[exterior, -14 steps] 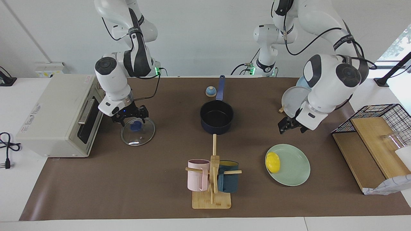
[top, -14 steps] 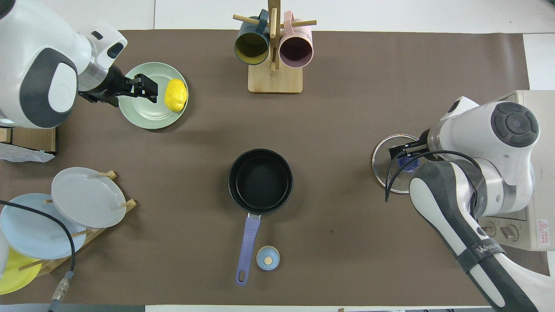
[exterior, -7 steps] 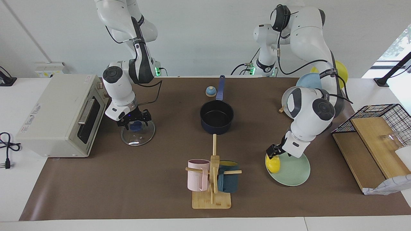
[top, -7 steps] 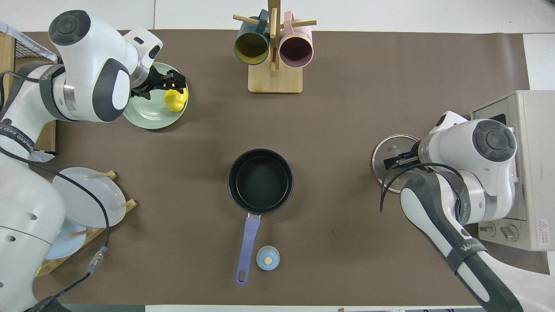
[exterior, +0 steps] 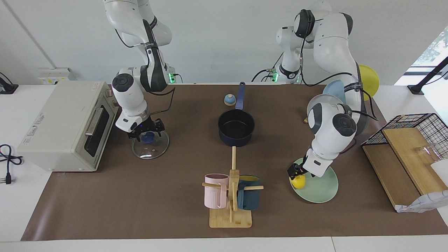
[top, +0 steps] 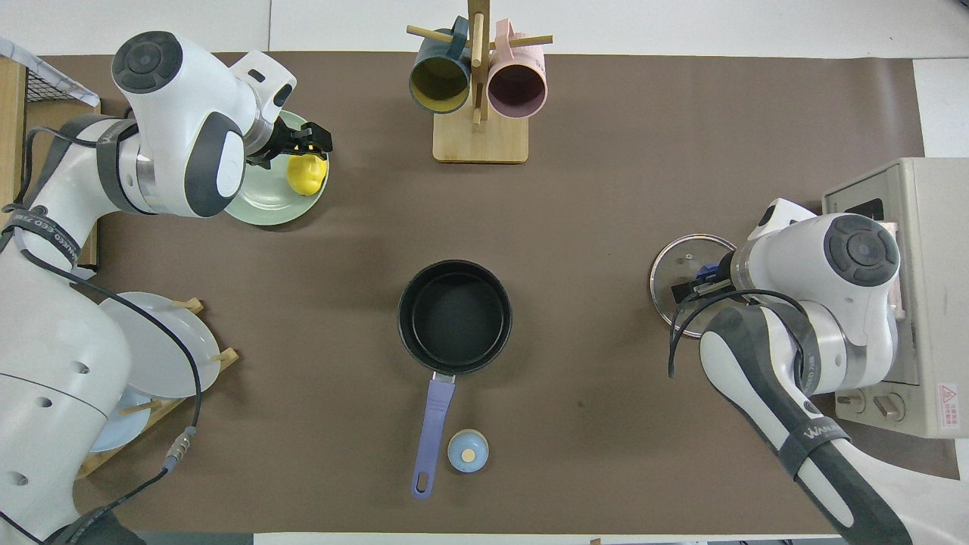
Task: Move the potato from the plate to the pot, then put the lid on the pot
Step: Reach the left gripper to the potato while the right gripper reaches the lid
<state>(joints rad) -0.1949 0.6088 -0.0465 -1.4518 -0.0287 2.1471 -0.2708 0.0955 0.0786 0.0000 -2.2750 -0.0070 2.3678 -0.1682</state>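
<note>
Under your left claw (exterior: 296, 172), jaws apart, the potato (exterior: 298, 181) sits on the plate (exterior: 320, 189), perhaps touching; your right claw (exterior: 147, 130), apart, straddles the lid (exterior: 150, 144) knob; pot (exterior: 236, 127) between them.

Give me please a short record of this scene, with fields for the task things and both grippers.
potato: on the plate, at its edge toward the pot
pot: empty, mid-table, uncovered
lid: flat on the table in front of the toaster oven
left gripper: jaws open, down at the potato
right gripper: jaws open, at the lid's knob
</note>
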